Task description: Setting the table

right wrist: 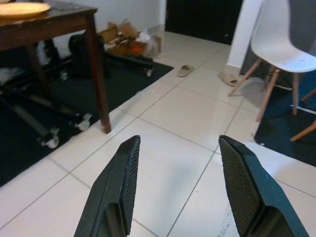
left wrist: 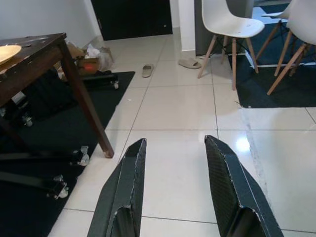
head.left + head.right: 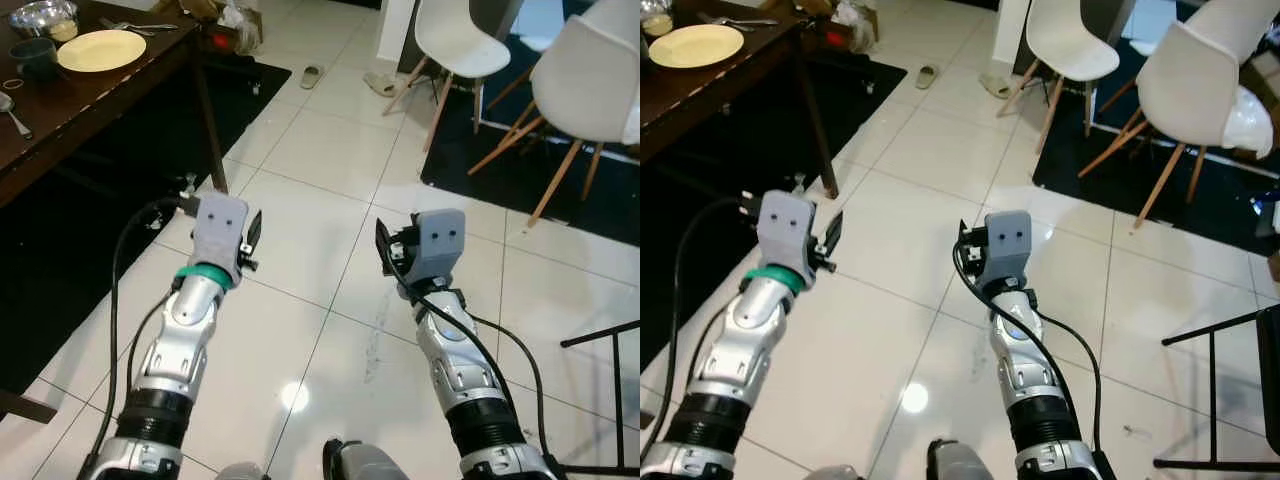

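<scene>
Fingers (image 2: 123,197) spread (both grippers), yellow plate (image 3: 101,50) well apart

Glossy white tile floor (image 3: 320,180), ceiling light glinting off it near bottom. Dark wooden desk (image 3: 110,85) at left on angled legs, black mat (image 3: 60,230) beneath. Two white shell chairs (image 3: 460,40) with wooden legs at right on dark rug (image 3: 520,170). Pair of slippers (image 3: 312,76) on tiles beyond. Cardboard clutter (image 1: 129,40) against far white wall (image 2: 44,17); dark doorway (image 2: 133,17) beside.
</scene>
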`<state>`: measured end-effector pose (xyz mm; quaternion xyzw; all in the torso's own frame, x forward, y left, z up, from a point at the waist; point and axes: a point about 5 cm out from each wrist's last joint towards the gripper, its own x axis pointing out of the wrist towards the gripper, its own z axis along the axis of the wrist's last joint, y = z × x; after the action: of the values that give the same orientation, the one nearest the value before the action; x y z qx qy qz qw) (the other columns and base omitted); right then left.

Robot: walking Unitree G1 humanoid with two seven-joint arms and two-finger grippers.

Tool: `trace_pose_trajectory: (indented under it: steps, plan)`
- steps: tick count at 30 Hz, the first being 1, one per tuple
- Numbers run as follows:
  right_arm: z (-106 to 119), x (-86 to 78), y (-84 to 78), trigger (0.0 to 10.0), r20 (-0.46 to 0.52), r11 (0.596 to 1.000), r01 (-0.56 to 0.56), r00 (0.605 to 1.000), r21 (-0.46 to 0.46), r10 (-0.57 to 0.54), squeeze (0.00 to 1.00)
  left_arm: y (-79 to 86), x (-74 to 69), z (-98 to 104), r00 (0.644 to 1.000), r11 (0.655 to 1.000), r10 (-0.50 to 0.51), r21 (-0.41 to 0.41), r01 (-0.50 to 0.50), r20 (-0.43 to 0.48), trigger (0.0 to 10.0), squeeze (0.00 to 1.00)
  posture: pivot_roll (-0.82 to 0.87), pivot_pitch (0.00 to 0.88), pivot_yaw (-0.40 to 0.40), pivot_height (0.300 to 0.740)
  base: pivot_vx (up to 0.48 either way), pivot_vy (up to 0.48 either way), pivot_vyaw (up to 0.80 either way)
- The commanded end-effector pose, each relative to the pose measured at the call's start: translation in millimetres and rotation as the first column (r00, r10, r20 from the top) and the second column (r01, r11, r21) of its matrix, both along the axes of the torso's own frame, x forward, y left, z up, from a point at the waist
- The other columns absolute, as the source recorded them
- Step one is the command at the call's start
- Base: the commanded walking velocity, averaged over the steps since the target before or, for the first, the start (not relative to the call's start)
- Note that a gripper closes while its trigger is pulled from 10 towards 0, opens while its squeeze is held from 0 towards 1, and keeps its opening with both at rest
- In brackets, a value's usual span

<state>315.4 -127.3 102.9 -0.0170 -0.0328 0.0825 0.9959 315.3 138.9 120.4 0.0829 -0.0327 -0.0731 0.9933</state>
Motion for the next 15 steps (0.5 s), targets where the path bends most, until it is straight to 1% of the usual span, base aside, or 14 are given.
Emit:
trace_pose_trajectory:
  steps: [1, 7, 8, 11, 12, 15]
  plan:
    - [-1.0, 0.7, 4.0, 10.0, -0.018, 1.000, -0.016, 1.000, -0.004, 0.016, 0.00, -4.7, 0.5, -3.1, 1.000, 1.000, -0.006, 0.016, 0.006, 0.001, 10.0, 0.00, 0.03, 0.000, -0.005, 0.740, 0.000, 0.000, 0.00]
    - [-1.1, -0.7, 7.7, 10.0, -0.020, 1.000, 0.002, 1.000, 0.016, -0.001, 0.00, -7.9, 3.8, -2.2, 1.000, 1.000, -0.018, 0.022, 0.018, 0.001, 10.0, 0.00, 0.03, 0.000, -0.002, 0.740, 0.000, 0.000, 0.00]
    - [-3.8, -4.2, 12.0, 10.0, -0.026, 1.000, 0.010, 1.000, 0.030, -0.009, 0.00, -8.3, 5.1, -0.6, 1.000, 0.999, -0.026, 0.030, 0.026, 0.010, 10.0, 0.00, 0.02, 0.000, 0.008, 0.740, 0.000, 0.000, 0.00]
    - [-3.8, -4.2, 12.0, 10.0, -0.026, 1.000, 0.010, 1.000, 0.030, -0.009, 0.00, -8.3, 5.1, -0.6, 1.000, 0.999, -0.026, 0.030, 0.026, 0.010, 10.0, 0.00, 0.02, 0.000, 0.008, 0.740, 0.000, 0.000, 0.00]
    - [-4.9, -5.6, 13.1, 10.0, -0.029, 0.999, 0.011, 1.000, 0.033, -0.010, 0.00, -9.0, 4.8, -0.4, 0.999, 0.999, -0.032, 0.040, 0.032, 0.014, 10.0, 0.00, 0.02, 0.000, 0.012, 0.740, 0.000, 0.000, 0.00]
    - [-7.9, -7.7, 9.4, 10.0, -0.039, 0.999, 0.029, 0.999, 0.035, -0.028, 0.00, -13.6, 1.7, -2.3, 0.998, 0.996, -0.065, 0.060, 0.064, 0.018, 10.0, 0.00, 0.01, 0.000, 0.019, 0.740, 0.000, 0.000, 0.00]
